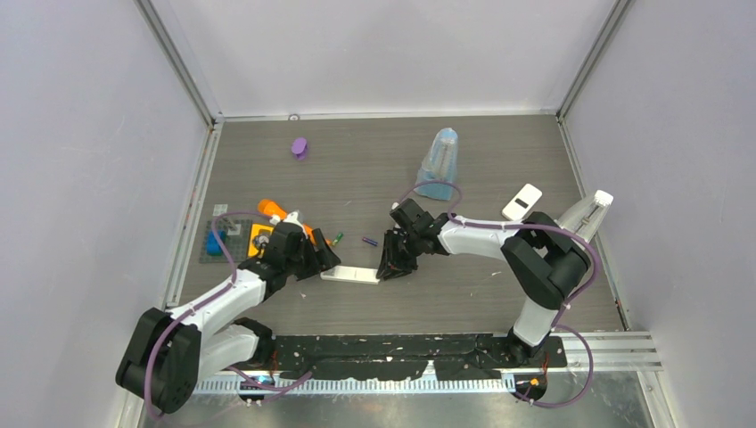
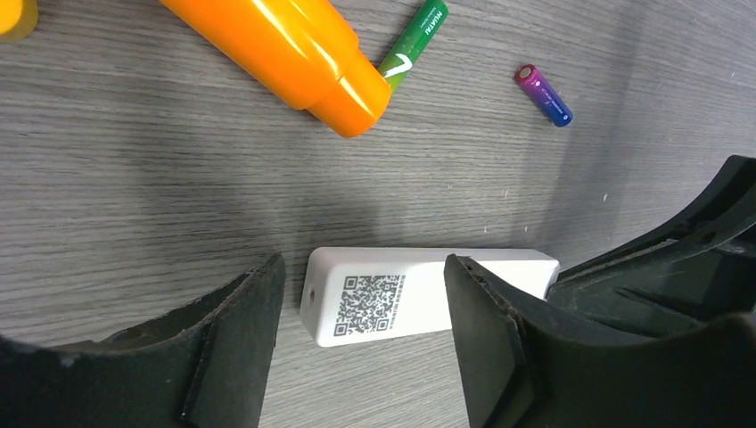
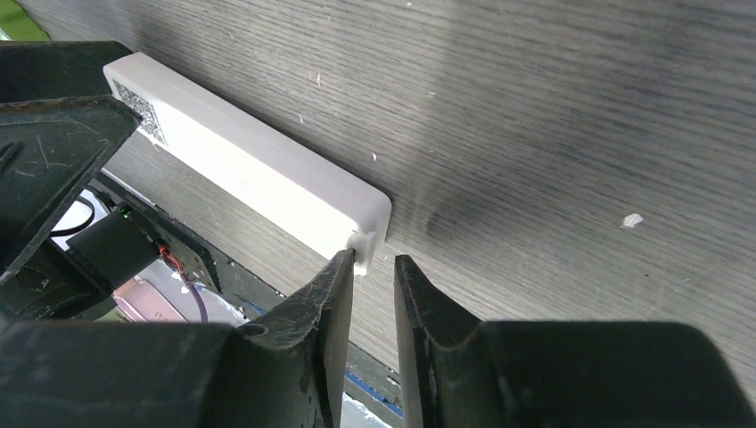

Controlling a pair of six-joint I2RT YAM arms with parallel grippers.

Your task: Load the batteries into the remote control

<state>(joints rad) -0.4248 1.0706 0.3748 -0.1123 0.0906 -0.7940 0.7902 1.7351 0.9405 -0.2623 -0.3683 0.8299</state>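
The white remote (image 1: 350, 275) lies flat on the table between my two grippers. In the left wrist view its end with a QR label (image 2: 383, 299) sits between my left gripper's (image 2: 364, 267) wide-open fingers, which do not touch it. My right gripper (image 3: 374, 263) is at the remote's other end (image 3: 357, 214), its jaws a narrow gap apart, the left fingertip (image 3: 343, 267) touching a small white tab there. A green battery (image 2: 413, 36) and a purple-blue battery (image 2: 543, 94) lie loose beyond the remote; both show in the top view, green (image 1: 338, 238) and purple (image 1: 368, 241).
An orange tube-like object (image 2: 285, 49) lies next to the green battery. A blue clear cone (image 1: 439, 165), a purple lump (image 1: 299, 147), a small white device (image 1: 521, 201) and a mat with a blue item (image 1: 214, 242) stand further off.
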